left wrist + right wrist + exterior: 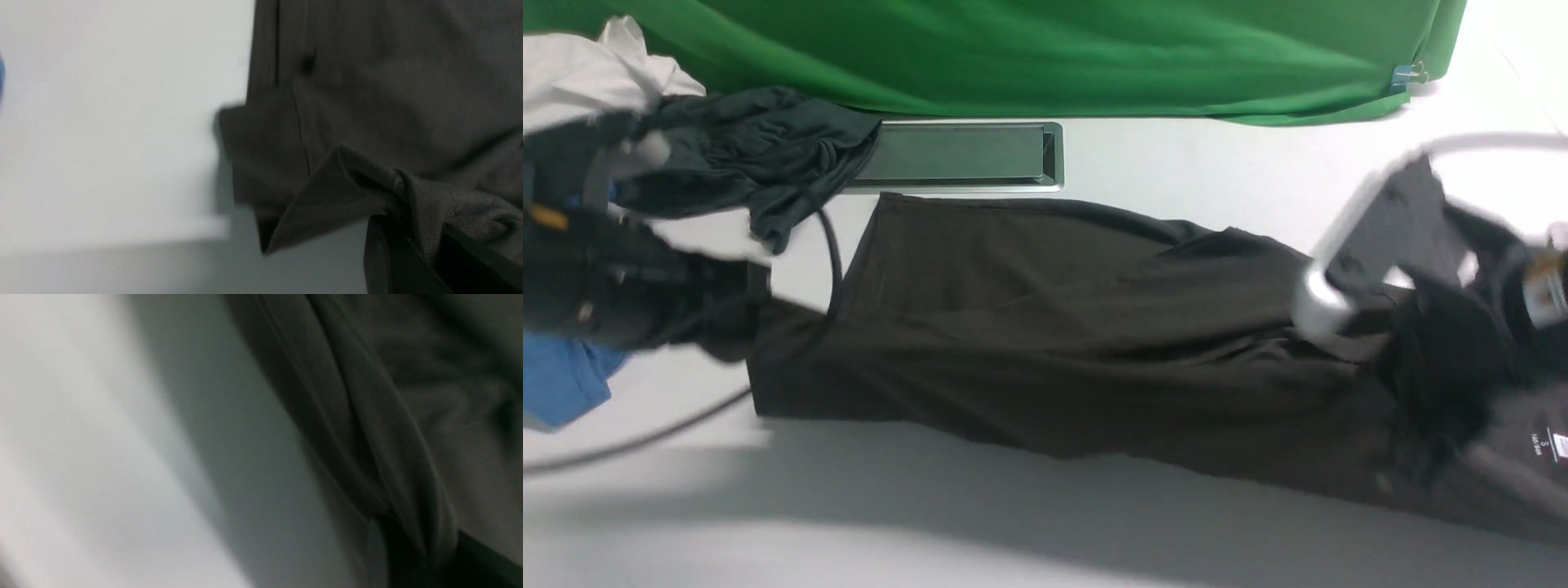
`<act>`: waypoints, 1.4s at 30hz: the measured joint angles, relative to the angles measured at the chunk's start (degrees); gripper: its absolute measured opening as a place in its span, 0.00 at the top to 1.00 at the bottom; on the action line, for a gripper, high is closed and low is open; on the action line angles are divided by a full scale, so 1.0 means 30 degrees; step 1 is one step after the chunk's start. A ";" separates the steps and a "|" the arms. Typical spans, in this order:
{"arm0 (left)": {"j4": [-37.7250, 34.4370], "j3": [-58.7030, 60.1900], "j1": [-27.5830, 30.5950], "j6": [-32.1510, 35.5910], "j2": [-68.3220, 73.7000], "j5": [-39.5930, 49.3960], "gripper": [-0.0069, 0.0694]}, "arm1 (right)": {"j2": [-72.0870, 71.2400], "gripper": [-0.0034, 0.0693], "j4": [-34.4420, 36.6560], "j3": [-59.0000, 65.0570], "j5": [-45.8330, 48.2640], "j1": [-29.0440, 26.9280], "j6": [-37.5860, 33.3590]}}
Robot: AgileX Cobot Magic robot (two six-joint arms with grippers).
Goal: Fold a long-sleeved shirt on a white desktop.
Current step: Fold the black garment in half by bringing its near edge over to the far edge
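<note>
The long-sleeved shirt [1054, 327], dark brownish-black, lies stretched across the white desktop [1013, 523] from left to right, its neck label at the far right. My left gripper [737, 322] is shut on the shirt's left hem end; in the left wrist view a bunched fold of the shirt [367, 122] is pinched between the dark fingers [392, 261]. My right gripper [1421, 384] is shut on the shirt near its collar end; the right wrist view shows a ridge of the shirt [408, 457] running into the jaws. Both arms look motion-blurred.
A charcoal-grey garment [760, 155], a white cloth [588, 69] and a blue garment [560, 380] lie at the left. The grey cable hatch [960, 155] sits behind the shirt, before the green backdrop [1029, 49]. A black cable [829, 245] loops over the shirt's left end.
</note>
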 joint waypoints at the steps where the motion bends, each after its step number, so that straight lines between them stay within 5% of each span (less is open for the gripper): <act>1: 0.0000 -0.0266 0.0000 0.0002 0.0118 0.0000 0.86 | 0.0126 0.87 0.0000 -0.0249 0.0000 -0.0062 0.0000; 13: -0.0276 -0.8939 -0.0460 0.1669 0.8225 -0.0773 0.86 | 0.6791 0.87 -0.0465 -0.5895 -0.2449 -0.2974 -0.2835; 21: -0.0351 -1.2812 -0.1808 0.1999 1.3834 -0.5319 0.84 | 1.0292 0.87 -0.0539 -0.6904 -0.7269 -0.4601 -0.3206; 25: -0.0351 -1.3568 -0.2146 0.1115 1.6567 -0.8232 0.72 | 1.2484 0.84 -0.0556 -0.6964 -1.0929 -0.4913 -0.2384; 28: -0.0288 -1.3594 -0.2143 0.0227 1.7574 -0.8799 0.57 | 1.3676 0.70 -0.0556 -0.6964 -1.2023 -0.4913 -0.1170; 35: 0.0642 -1.3729 -0.2045 -0.0234 1.5133 -0.6066 0.13 | 1.1646 0.09 -0.0556 -0.6964 -1.0528 -0.4913 0.1024; 39: 0.1260 -1.3790 -0.1473 -0.0249 1.1807 -0.3397 0.02 | 0.8298 0.02 -0.0572 -0.7018 -0.8294 -0.4929 0.2373; 42: 0.1368 -1.3908 -0.0308 -0.0321 0.8655 0.0172 0.00 | 0.4902 0.06 -0.0456 -0.7062 -0.5455 -0.4997 0.3720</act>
